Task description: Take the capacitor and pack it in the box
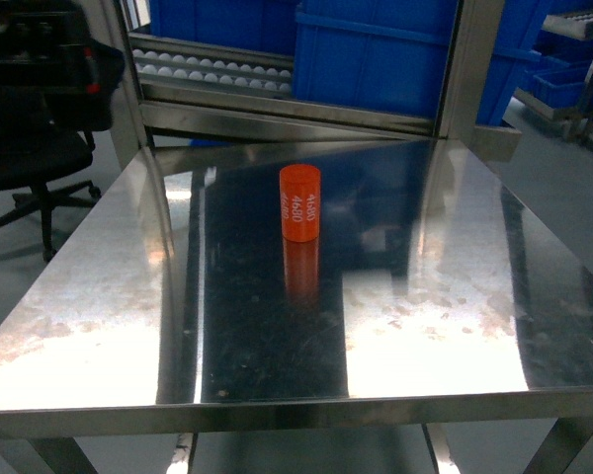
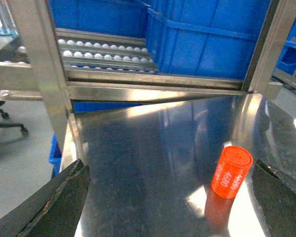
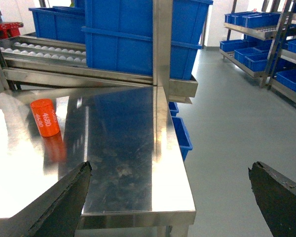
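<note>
The capacitor [image 1: 299, 201] is a small orange cylinder with white numbers, standing upright near the far middle of the steel table [image 1: 445, 296]. In the left wrist view the capacitor [image 2: 231, 172] stands ahead, close to the right fingertip [image 2: 281, 195]; my left gripper [image 2: 170, 197] is open and holds nothing. In the right wrist view the capacitor [image 3: 45, 118] sits far off to the left, while my right gripper [image 3: 170, 197] hangs open over the table's right front corner. Only my left gripper appears in the head view. The box is out of view.
Behind the table a steel roller rack [image 1: 217, 74] carries large blue bins [image 1: 376, 59]. A black office chair [image 1: 35, 148] stands at the left. More blue bins on shelves [image 3: 266, 47] line the grey floor to the right.
</note>
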Robot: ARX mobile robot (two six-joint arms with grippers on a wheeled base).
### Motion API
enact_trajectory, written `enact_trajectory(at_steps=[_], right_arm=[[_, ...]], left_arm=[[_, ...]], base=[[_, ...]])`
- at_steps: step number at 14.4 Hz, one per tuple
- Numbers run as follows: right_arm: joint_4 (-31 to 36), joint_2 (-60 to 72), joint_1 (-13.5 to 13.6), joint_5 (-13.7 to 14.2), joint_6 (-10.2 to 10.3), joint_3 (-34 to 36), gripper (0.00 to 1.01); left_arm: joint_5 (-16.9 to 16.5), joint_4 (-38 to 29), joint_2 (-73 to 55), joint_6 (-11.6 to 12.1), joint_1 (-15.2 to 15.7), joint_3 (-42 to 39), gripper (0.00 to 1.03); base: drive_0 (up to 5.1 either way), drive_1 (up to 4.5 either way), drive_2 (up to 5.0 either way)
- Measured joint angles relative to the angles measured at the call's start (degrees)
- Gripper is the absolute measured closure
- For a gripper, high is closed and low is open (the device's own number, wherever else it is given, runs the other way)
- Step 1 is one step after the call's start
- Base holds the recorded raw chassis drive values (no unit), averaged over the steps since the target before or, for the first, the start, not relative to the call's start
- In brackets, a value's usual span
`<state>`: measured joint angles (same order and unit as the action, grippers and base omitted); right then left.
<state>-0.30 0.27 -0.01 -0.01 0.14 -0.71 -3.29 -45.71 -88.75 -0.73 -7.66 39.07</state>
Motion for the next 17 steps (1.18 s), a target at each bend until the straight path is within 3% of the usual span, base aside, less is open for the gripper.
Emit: enact_trajectory(at_steps=[3,5,9,14,16,17], right_arm=[[0.02,0.0,0.0,-0.02,0.0,0.0,0.03],[0.0,0.0,0.0,-0.02,0.0,0.0,0.03],[0.0,0.0,0.0,0.0,0.0,0.0,0.03],[0.0,0.0,0.0,-0.02,0.0,0.0,0.03],[0.0,0.0,0.0,0.0,0.0,0.0,0.03],[0.02,0.0,0.0,-0.02,0.02,0.0,0.03]], left_arm=[[-13.38,15.28,-14.21,2.73,0.7,23.12,0.05],[-21.0,25.53,-22.34,5.38,-0.76,36.26,0.05],[-26.01,33.2,-31.19,7.91,-4.7,49.68,0.05],[-30.01,38.91,-38.49,11.17,-6.82,53.13,0.05],[-32.5,41.81,-40.04,11.26,-6.82,55.08,0.05],[-32.24,41.92,-41.29,11.89,-6.86,57.05,0.05]], base=[[0.0,0.0,0.0],[0.0,0.0,0.0],[0.0,0.0,0.0],[0.0,0.0,0.0],[0.0,0.0,0.0],[0.0,0.0,0.0]])
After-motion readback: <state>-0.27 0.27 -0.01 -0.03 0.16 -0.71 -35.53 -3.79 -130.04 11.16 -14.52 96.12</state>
